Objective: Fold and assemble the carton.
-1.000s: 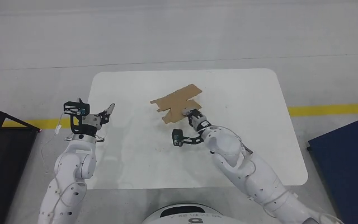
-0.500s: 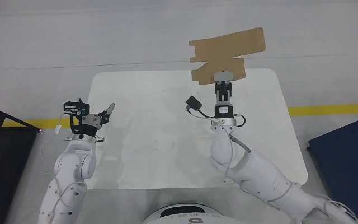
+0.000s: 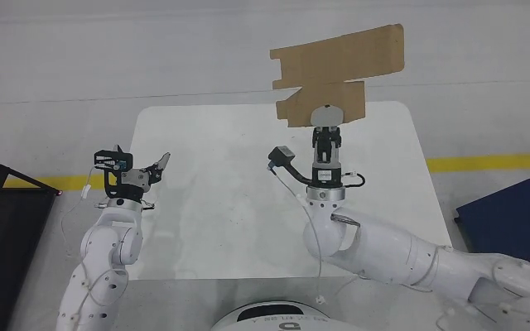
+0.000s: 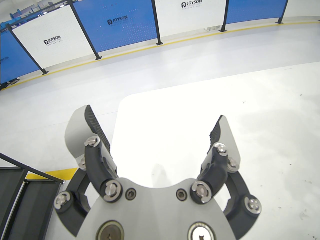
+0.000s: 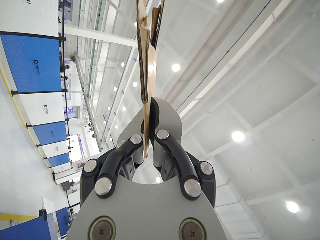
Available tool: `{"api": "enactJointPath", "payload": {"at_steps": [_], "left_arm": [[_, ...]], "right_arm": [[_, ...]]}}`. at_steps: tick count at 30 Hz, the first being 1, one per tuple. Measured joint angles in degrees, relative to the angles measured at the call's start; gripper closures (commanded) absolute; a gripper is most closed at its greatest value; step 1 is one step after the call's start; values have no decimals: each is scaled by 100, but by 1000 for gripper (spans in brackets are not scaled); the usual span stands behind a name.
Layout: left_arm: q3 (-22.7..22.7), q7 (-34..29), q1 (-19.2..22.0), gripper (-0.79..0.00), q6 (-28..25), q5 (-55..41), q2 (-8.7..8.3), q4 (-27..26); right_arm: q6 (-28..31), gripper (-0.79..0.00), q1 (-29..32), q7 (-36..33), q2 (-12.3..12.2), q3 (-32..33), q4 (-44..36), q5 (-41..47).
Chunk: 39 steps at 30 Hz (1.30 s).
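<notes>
A flat brown carton [image 3: 335, 73] is held high above the far side of the white table [image 3: 215, 190], its broad face toward the top camera. My right gripper [image 3: 326, 120] points up at a slant and is shut on the carton's lower edge. In the right wrist view the carton [image 5: 147, 58] shows edge-on, pinched between the fingers of that gripper [image 5: 149, 116], with the ceiling behind. My left gripper [image 3: 157, 164] stands open over the table's left edge, nothing between its fingers [image 4: 93, 123].
The table's left end [image 4: 175, 126] lies under the left gripper, with grey floor beyond. A dark rack [image 4: 22, 201] stands off the table's left side. A dark blue object [image 3: 497, 223] sits on the floor at the right. A yellow floor line [image 3: 480, 162] runs past the table.
My right arm has lifted the carton off the table and tilted it up at a slant, then raised it a little higher toward the camera. The left arm has not moved.
</notes>
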<state>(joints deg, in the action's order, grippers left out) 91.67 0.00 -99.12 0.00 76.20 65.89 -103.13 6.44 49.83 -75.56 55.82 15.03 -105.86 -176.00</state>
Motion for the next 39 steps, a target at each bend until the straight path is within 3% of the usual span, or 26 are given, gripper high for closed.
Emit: {"api": "enactJointPath", "payload": {"at_steps": [8, 11, 17, 21, 25, 27, 30, 34, 39], "left_arm": [[0, 0, 0, -785, 0, 0, 0, 0], [0, 0, 0, -785, 0, 0, 0, 0], [0, 0, 0, -785, 0, 0, 0, 0], [0, 0, 0, -785, 0, 0, 0, 0], [0, 0, 0, -785, 0, 0, 0, 0], [0, 0, 0, -785, 0, 0, 0, 0], [0, 0, 0, -785, 0, 0, 0, 0], [0, 0, 0, -785, 0, 0, 0, 0], [0, 0, 0, -785, 0, 0, 0, 0]], "right_arm": [[-3, 0, 6, 14, 3, 9, -5, 8], [-536, 0, 178, 493, 5, 359, -262, 561], [-2541, 0, 744, 2635, -199, 1574, -963, 3824], [-2729, 0, 1227, 4731, -385, 2429, -1117, 6305], [-2016, 0, 1623, 7081, -450, 3176, -802, 8900], [-1179, 0, 1758, 8456, -461, 3529, -414, 10368], [-4, 0, 1852, 9808, -440, 3742, -44, 11726], [1549, 0, 1826, 11158, -330, 3774, 454, 13099], [2593, 0, 1674, 12368, -174, 3740, 874, 13275]]}}
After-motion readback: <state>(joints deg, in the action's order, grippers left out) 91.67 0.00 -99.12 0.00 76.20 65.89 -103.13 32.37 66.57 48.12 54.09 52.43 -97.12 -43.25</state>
